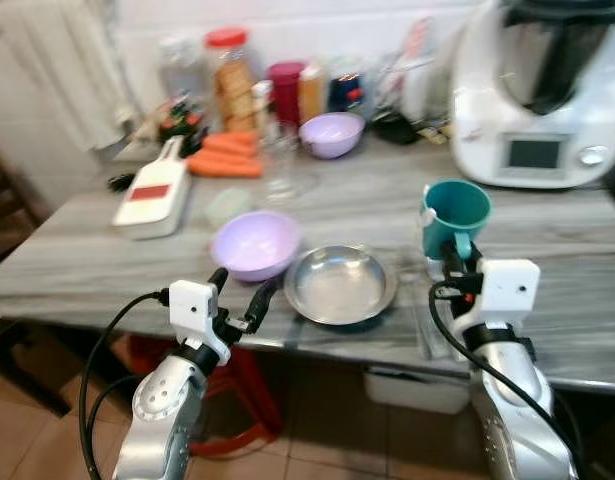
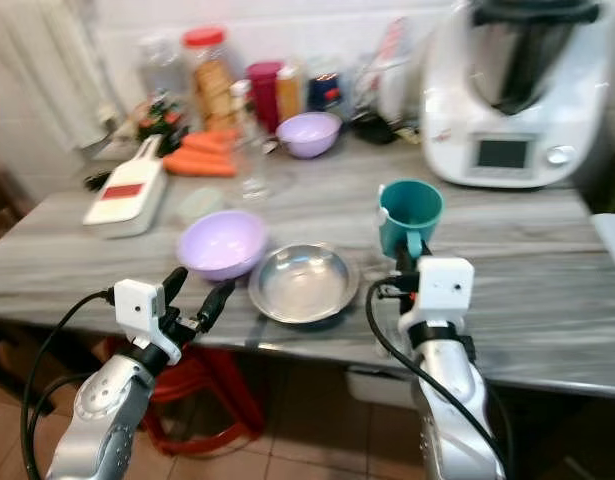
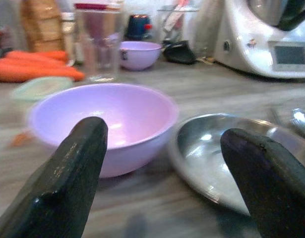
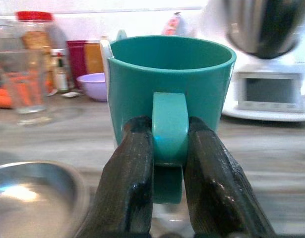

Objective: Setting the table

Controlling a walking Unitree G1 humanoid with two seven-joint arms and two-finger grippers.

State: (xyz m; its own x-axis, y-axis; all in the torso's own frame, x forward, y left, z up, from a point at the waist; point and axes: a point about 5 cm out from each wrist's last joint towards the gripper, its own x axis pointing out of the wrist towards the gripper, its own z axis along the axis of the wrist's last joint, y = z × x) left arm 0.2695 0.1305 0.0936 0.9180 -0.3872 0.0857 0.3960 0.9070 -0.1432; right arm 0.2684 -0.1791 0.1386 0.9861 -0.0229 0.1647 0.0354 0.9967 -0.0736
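A teal mug (image 1: 455, 212) is held upright above the grey table (image 1: 547, 260), and my right gripper (image 4: 169, 148) is shut on its handle (image 4: 169, 126). A shallow steel plate (image 1: 340, 284) lies near the table's front edge. Just left of it sits a lilac bowl (image 1: 255, 244). My left gripper (image 1: 243, 293) is open, its fingers (image 3: 75, 168) pointing at the gap between that bowl (image 3: 105, 124) and the steel plate (image 3: 226, 148), close to the table's front edge.
A second lilac bowl (image 1: 331, 134), a clear glass (image 1: 283, 165), carrots (image 1: 225, 155), jars and bottles (image 1: 232, 75) crowd the back. A white slicer (image 1: 154, 193) lies at the left. A white kitchen machine (image 1: 542, 95) stands at the back right. Red stool (image 1: 242, 385) below.
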